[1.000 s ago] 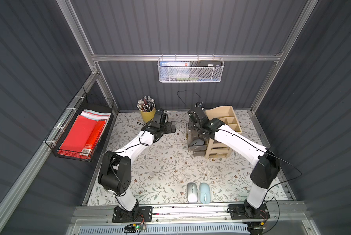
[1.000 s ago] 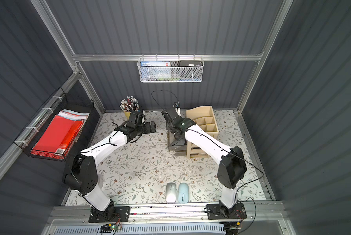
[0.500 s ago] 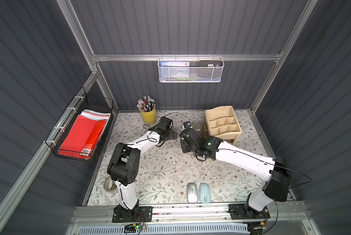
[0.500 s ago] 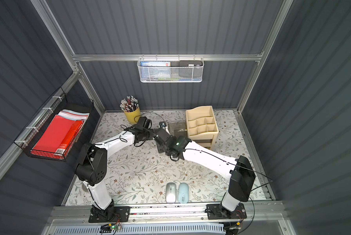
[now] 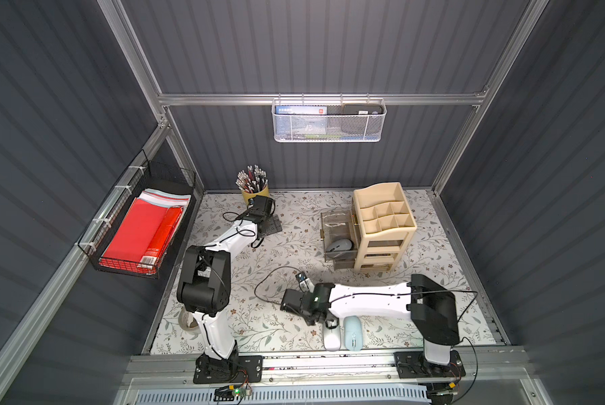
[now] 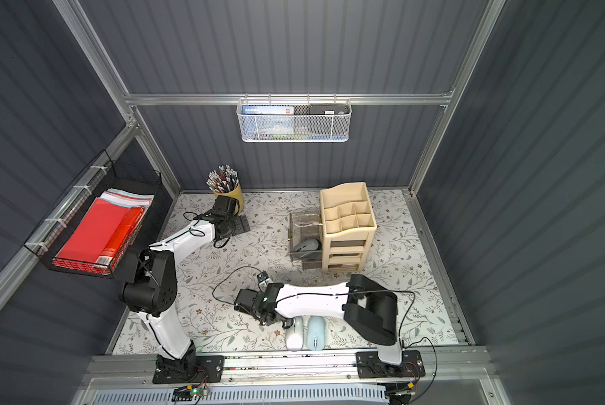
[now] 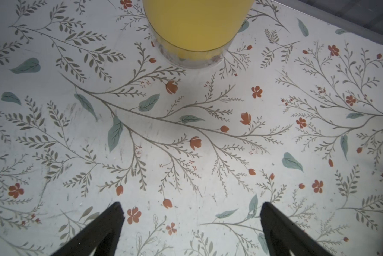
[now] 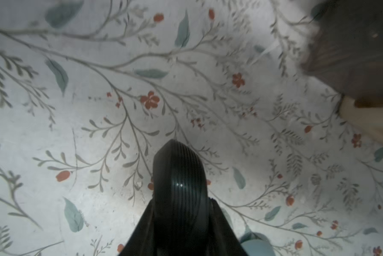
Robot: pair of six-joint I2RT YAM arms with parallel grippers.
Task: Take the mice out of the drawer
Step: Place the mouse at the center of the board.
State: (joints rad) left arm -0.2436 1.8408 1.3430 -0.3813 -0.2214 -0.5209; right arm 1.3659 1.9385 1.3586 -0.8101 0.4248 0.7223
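My right gripper is shut on a black ribbed mouse, held just above the floral table near its front edge. In both top views that gripper is right beside the far end of a silver-white mouse, and a pale blue mouse lies next to that one. A grey mouse lies in the open clear drawer. My left gripper is open and empty over the table near the yellow pencil cup.
The beige organizer holds the drawers, and another clear drawer above is shut. A wire basket of red folders hangs on the left wall and a white mesh basket on the back wall. A tape roll lies front left.
My right arm has swung from the drawer to the front of the table carrying the black mouse. The left arm has drawn back slightly toward the pencil cup.
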